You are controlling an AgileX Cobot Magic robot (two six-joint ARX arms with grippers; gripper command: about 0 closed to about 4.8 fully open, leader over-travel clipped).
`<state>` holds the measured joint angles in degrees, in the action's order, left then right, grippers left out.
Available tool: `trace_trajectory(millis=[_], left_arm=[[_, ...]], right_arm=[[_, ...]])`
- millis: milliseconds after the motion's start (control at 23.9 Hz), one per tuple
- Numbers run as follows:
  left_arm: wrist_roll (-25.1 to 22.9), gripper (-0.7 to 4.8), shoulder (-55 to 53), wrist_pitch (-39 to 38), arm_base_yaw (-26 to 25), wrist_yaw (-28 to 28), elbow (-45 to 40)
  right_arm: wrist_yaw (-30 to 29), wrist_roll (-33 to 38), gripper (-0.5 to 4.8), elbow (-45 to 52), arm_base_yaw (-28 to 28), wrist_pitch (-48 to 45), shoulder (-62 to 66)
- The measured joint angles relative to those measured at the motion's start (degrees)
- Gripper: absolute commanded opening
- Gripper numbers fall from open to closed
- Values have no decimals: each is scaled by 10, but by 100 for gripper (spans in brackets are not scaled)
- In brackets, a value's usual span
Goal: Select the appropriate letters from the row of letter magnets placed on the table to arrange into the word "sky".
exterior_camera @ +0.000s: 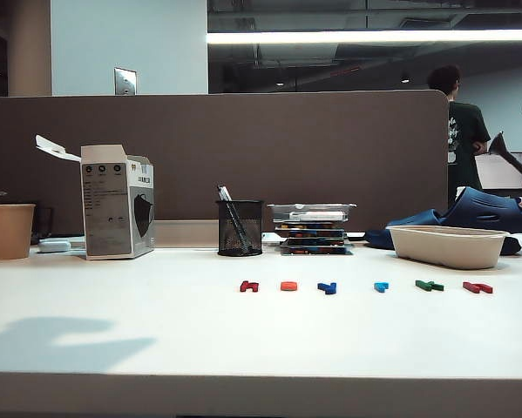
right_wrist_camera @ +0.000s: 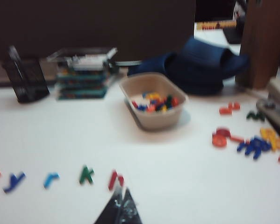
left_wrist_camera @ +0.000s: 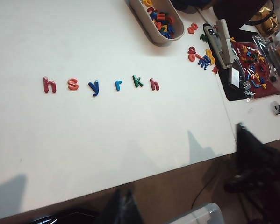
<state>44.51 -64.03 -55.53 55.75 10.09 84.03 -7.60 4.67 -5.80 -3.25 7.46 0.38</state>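
The row of letter magnets lies on the white table [exterior_camera: 112, 313]. From the left of the exterior view they are a dark red h [exterior_camera: 248, 286], orange s [exterior_camera: 288, 286], dark blue y [exterior_camera: 328, 287], light blue r [exterior_camera: 381, 286], green k [exterior_camera: 429, 285] and red h [exterior_camera: 477, 287]. The left wrist view shows s [left_wrist_camera: 73, 84], y [left_wrist_camera: 94, 87] and k [left_wrist_camera: 138, 81] from above. My left gripper [left_wrist_camera: 125, 198] hangs off the table's front edge, its fingers together and empty. My right gripper [right_wrist_camera: 122, 198] is shut on nothing, well above the table. Neither gripper appears in the exterior view.
A beige bowl [exterior_camera: 448, 246] of spare letters stands behind the row's right end. A mesh pen cup [exterior_camera: 240, 228], stacked cases [exterior_camera: 313, 228], a white carton [exterior_camera: 117, 202] and a paper cup [exterior_camera: 10, 231] line the back. Loose letters [left_wrist_camera: 203, 56] and a stapler [left_wrist_camera: 221, 39] lie further right.
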Motion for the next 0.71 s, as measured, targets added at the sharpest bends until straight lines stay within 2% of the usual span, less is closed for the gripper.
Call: trace_trajectory(millis=[209, 376, 459, 543, 710], left_arm=[[0, -5, 0, 0, 0, 0, 0], [0, -5, 0, 0, 0, 0, 0], [0, -5, 0, 0, 0, 0, 0], [0, -5, 0, 0, 0, 0, 0], [0, -5, 0, 0, 0, 0, 0]], right_arm=[[0, 0, -4, -101, 6, 68, 15], [-7, 0, -6, -270, 7, 181, 149], [-84, 0, -6, -384, 7, 204, 267], [-130, 5, -6, -428, 8, 197, 315], [-188, 34, -6, -521, 35, 169, 422]])
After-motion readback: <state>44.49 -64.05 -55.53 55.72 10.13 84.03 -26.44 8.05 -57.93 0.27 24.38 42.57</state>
